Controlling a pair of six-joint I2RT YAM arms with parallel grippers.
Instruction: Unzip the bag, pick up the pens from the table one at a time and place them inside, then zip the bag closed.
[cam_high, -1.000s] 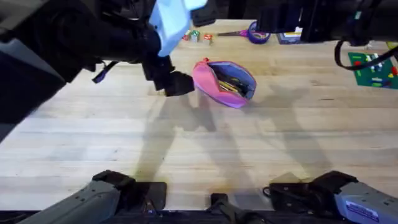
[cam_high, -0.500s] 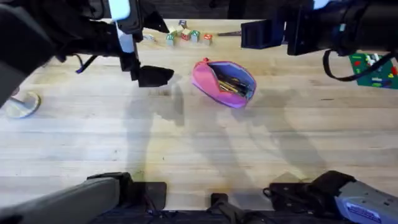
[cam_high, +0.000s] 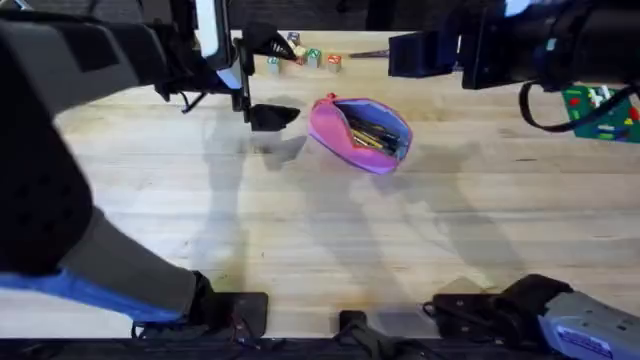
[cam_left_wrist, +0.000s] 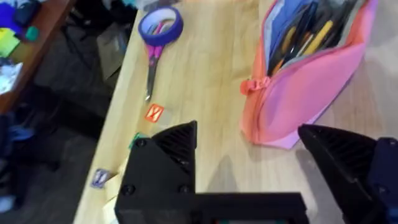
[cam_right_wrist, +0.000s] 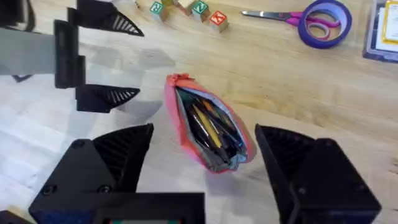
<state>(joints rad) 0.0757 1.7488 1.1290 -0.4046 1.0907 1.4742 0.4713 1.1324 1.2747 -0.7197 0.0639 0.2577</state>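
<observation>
The bag (cam_high: 360, 134), at upper centre of the overhead frame, is bright pink outside, with a blue-grey lining (cam_right_wrist: 231, 163) at its open mouth. Inside it the pens (cam_right_wrist: 208, 129) show yellow and black. The table (cam_high: 330, 240) is pale wood with fine grain lines running across. Near the top edge lie scissors (cam_right_wrist: 292, 18) with purple handles, and small blocks (cam_right_wrist: 186, 9) in red, green and tan. Both the left gripper (cam_left_wrist: 255, 168) and the right gripper (cam_right_wrist: 202, 165) are black.
</observation>
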